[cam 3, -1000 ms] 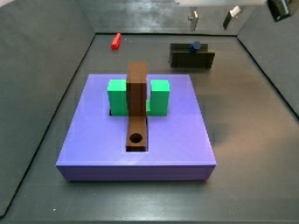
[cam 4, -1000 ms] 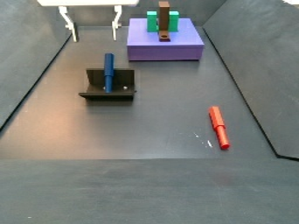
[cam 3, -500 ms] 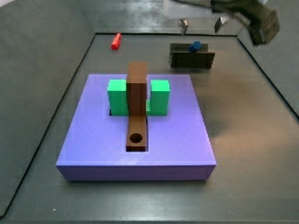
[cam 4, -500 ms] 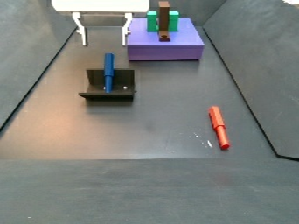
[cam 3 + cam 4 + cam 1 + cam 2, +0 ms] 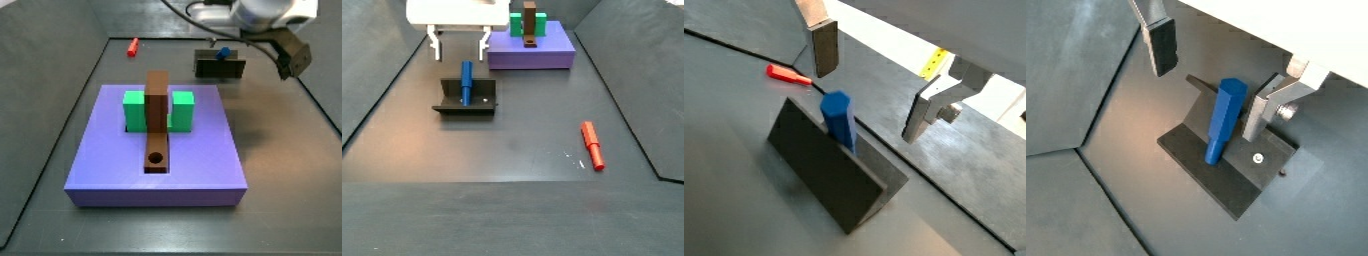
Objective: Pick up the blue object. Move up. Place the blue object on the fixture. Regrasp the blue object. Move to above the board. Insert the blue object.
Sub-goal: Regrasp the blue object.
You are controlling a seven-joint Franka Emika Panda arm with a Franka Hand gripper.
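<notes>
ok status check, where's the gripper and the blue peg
Gripper open, empty, above the fixture. Blue object leaning on fixture, untouched. Nothing in the way; red peg far off.

The end effector (image 5: 460,44) hangs from the white wrist body with its two fingers pointing down and spread wide apart, nothing between the pads. In both wrist views the fingers show as flat silver plates with dark pads, one (image 5: 823,48) on one side and the other (image 5: 929,104) well apart from it, and likewise (image 5: 1160,42) and (image 5: 1275,100). In a side view the arm reaches in from above, its wrist tilted, the end effector (image 5: 254,50) held clear above the floor at the far end.
</notes>
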